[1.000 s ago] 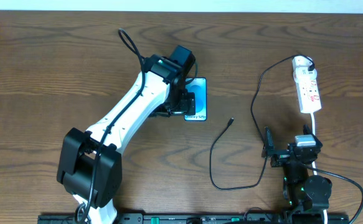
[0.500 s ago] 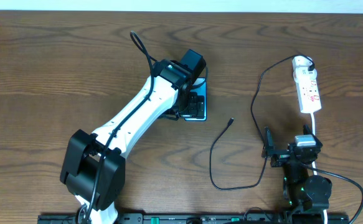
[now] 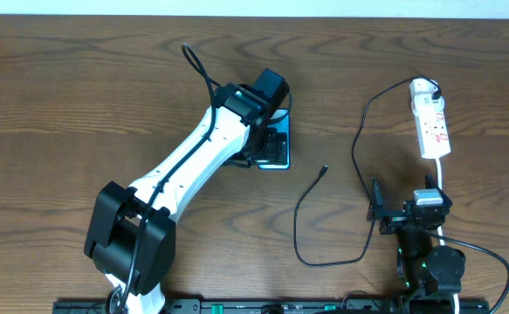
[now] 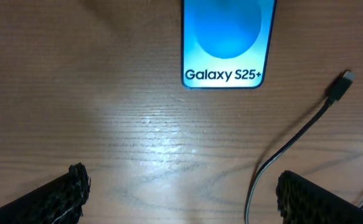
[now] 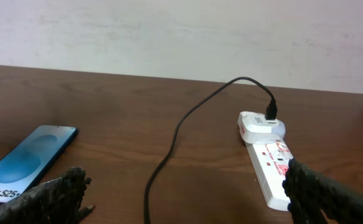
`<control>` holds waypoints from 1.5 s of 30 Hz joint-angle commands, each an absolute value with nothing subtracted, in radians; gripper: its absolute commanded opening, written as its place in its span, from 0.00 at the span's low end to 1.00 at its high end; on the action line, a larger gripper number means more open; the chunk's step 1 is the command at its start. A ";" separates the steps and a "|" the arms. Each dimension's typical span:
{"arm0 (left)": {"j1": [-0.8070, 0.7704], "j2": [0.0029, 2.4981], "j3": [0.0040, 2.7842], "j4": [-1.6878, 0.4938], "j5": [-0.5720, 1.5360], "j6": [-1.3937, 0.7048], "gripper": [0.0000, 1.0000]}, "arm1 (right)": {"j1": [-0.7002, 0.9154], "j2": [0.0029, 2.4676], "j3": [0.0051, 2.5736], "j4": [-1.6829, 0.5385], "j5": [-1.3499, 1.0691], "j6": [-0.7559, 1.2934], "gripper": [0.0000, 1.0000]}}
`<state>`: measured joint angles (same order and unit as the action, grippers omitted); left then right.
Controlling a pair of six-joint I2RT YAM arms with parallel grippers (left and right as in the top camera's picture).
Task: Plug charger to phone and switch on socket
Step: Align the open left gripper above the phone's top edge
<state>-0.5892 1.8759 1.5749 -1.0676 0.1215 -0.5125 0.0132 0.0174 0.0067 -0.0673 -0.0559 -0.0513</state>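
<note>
Though slim, bright blue-screened phone (image 4: 228, 43)

On the brown wooden table (image 3: 62, 96) the slim rectangular smartphone (image 4: 228, 43) lies near the middle; the thin black charger cable (image 3: 296, 231) loops to its right, plug tip (image 3: 324, 170) near but apart, white adapter (image 3: 423, 87) seated in the far end of the long white power strip (image 3: 434, 131)

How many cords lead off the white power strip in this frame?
2. The thin black charger cable leaves the white adapter at the strip's far end; the thick white cord exits its near end, toward the right arm.
</note>
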 commanded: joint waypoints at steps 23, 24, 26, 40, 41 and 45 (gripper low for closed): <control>-0.589 1.876 1.566 -1.018 0.119 -0.582 0.98 | 0.007 0.013 0.006 -0.072 -0.056 -0.038 0.99; -0.589 1.876 1.566 -1.018 0.119 -0.582 0.98 | 0.007 0.013 0.006 -0.072 -0.056 -0.038 0.99; -0.589 1.876 1.566 -1.018 0.119 -0.582 0.98 | 0.007 0.013 0.006 -0.072 -0.056 -0.038 0.99; -0.589 1.876 1.566 -1.018 0.119 -0.581 0.98 | 0.007 0.013 0.006 -0.072 -0.056 -0.038 0.99; -0.589 1.876 1.566 -1.017 0.119 -0.581 0.98 | 0.007 0.013 0.006 -0.072 -0.056 -0.038 0.99; -0.589 1.876 1.566 -1.015 0.119 -0.582 0.98 | 0.007 0.013 0.006 -0.072 -0.056 -0.038 0.99</control>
<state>-0.5892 1.8759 1.5749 -1.0130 0.1249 -0.5762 0.0132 0.0174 0.0067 -0.0673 -0.0559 -0.0513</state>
